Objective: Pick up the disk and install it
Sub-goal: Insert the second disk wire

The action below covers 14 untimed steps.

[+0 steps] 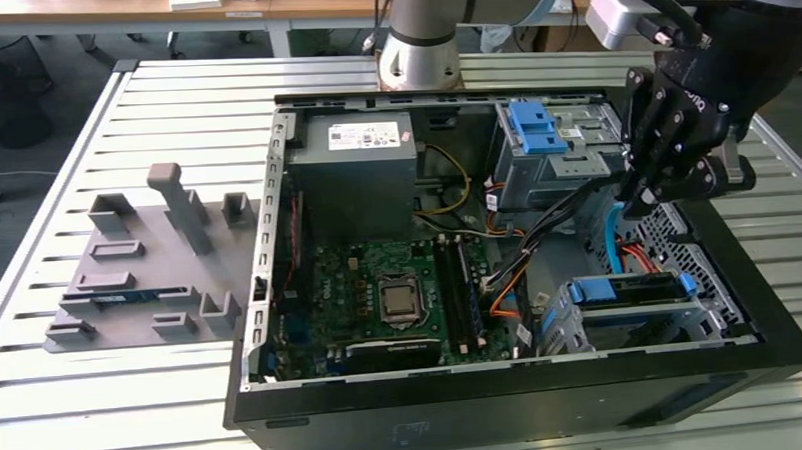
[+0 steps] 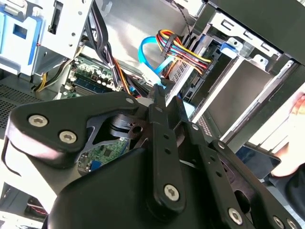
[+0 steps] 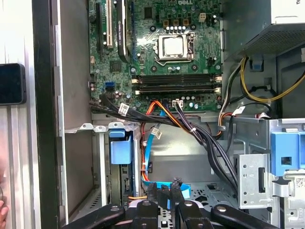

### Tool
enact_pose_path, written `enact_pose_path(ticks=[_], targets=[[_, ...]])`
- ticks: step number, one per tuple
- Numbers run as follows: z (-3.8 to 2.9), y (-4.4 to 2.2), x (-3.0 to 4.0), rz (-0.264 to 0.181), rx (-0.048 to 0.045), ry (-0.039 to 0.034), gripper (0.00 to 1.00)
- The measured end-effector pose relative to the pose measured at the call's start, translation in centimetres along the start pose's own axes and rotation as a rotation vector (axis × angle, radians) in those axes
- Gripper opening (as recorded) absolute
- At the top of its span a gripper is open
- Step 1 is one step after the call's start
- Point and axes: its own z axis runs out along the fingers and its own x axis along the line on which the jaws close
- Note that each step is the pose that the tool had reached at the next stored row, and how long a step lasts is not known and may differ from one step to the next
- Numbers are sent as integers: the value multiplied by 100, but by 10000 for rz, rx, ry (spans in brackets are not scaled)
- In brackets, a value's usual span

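Hanging over the open computer case (image 1: 514, 401) toward the exterior view's right, with the gripper (image 1: 636, 192) and its fingers (image 3: 153, 193) slightly parted with nothing visible between them. Sitting low in the drive cage at the case's near corner, on the exterior view's right: what looks to be the disk (image 1: 623, 289), blue-framed and apart from the gripper.

Risking a snag first of all: a bundle of black cables (image 1: 561, 224) and a blue ribbon cable (image 1: 612, 233) just beside the fingertips, apt to catch and drag on any descent. Risking too a scrape along the cage's metal edge, or a bracket jammed askew on its rails if pushed off-line. Worth minding a person's hand (image 2: 293, 109) near the case wall in the second wrist view.

Underneath, a slatted metal worktop (image 1: 170, 103), rigid and grooved, probably steady enough under so heavy a case. Resting well apart at the exterior view's left, a grey holder block (image 1: 136, 284). Beyond, wooden desks (image 1: 300, 2) and dark floor.
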Motion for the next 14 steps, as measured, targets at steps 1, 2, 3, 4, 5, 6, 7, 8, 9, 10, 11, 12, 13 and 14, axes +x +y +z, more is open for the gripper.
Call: enact_pose_path(ticks=[1,2,3,4,5,6,7,8,9,10,11,12,13,14], targets=[[0,0,0,0,0,1,25],[-3,0,1,0,0,2,25],[-15,0,1,-1,0,-2,25],[-37,0,1,-2,0,-2,25],[-53,1,2,-2,0,-2,25],[-60,1,2,-2,0,-4,25],[-60,1,2,-1,0,-5,25],[-60,1,2,0,0,-7,25],[-60,1,1,0,0,-6,25],[-61,2,-1,-1,0,-3,25],[-58,2,-4,-1,0,-3,25],[-51,2,-6,-1,0,-5,25],[-44,2,-8,-1,0,-4,25],[-36,2,-9,-1,-1,-3,25]])
